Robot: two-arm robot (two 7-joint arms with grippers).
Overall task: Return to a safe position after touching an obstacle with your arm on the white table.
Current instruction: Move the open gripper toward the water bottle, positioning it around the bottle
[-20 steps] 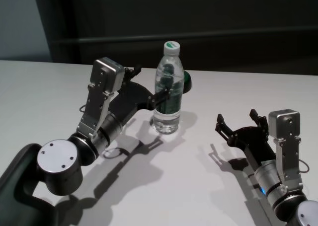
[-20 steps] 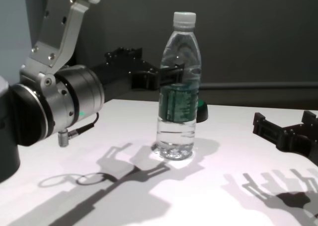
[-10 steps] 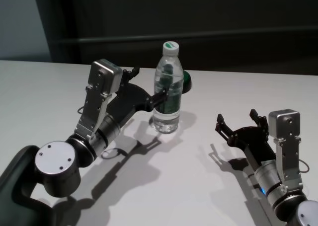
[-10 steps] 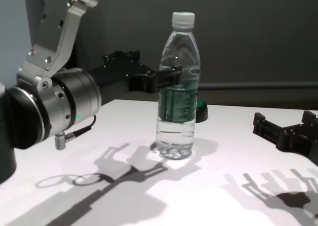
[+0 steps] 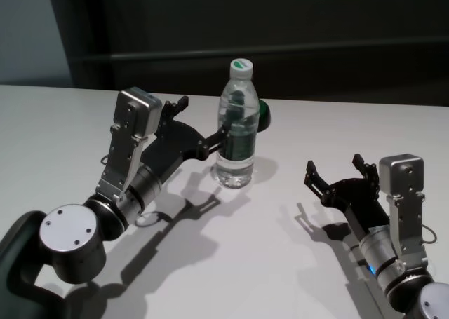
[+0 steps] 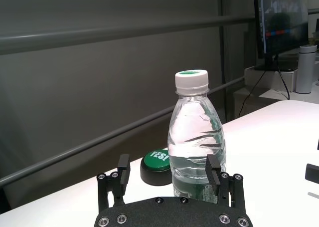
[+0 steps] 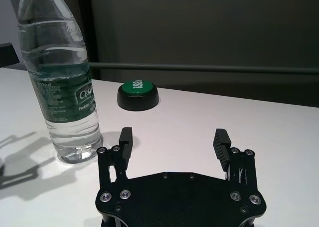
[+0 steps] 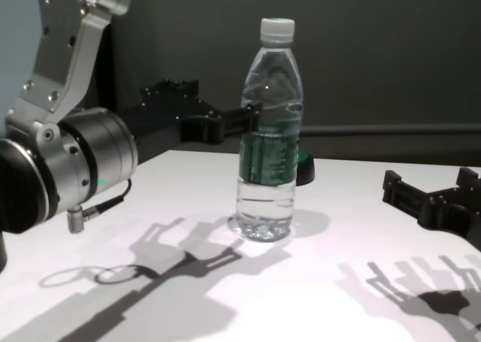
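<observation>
1 bottle and 1 button on the table; 2 grippers, left and right, both spread apart.

The clear water bottle stands upright near the middle of the white desk, white cap on, seemingly more than half full.

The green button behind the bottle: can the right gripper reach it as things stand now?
Probably yes: the open right gripper faces the green button across bare white table; the bottle stands aside.
</observation>
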